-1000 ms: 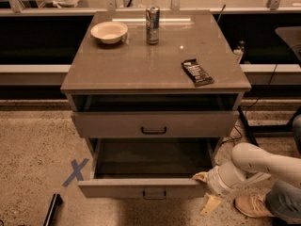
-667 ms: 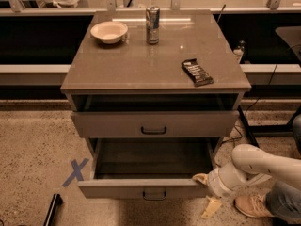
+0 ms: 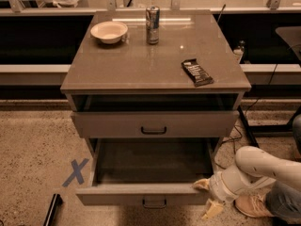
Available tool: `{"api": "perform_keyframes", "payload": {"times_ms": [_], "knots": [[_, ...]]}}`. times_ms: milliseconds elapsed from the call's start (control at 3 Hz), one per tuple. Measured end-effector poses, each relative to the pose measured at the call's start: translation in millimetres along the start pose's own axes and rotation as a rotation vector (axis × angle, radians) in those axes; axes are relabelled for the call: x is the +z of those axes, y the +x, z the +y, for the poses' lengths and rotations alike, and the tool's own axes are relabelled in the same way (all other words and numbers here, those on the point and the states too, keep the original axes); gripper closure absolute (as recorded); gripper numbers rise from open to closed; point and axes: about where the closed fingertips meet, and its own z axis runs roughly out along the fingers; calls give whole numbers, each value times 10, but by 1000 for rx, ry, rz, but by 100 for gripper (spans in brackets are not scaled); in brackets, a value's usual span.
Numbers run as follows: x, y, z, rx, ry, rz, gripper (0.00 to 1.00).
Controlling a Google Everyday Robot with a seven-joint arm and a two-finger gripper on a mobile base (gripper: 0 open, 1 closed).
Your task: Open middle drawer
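Observation:
The middle drawer (image 3: 141, 192) is a wide grey-tan drawer with a small black bar handle (image 3: 154, 203). It stands pulled far out, showing a plain, empty grey inside. My gripper (image 3: 207, 197) is at the right end of the drawer's front. One cream finger (image 3: 201, 184) lies by the top edge of the front, and the other (image 3: 211, 209) points down beside its right corner. The fingers stand apart and hold the edge of the drawer's front. The drawer above (image 3: 154, 124) is out a little. No drawer shows below the middle one.
On the cabinet top (image 3: 141, 74) are a bowl (image 3: 109, 31), a can (image 3: 152, 25) and a dark snack bar (image 3: 197, 72). A blue X (image 3: 75, 172) marks the floor to the left. A shoe (image 3: 251, 204) is on the floor at lower right.

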Motion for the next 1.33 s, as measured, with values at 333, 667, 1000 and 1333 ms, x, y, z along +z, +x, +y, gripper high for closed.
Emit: {"api": "perform_keyframes", "payload": {"times_ms": [333,667,1000,1333], "knots": [[-59,-51,85,-22,-14,-45,41],[-108,-101,123,-42,-18,-71,31],[-207,-152,87,-51,16,-89,13],[-358,-212,25,-51,102,-135,0]]}}
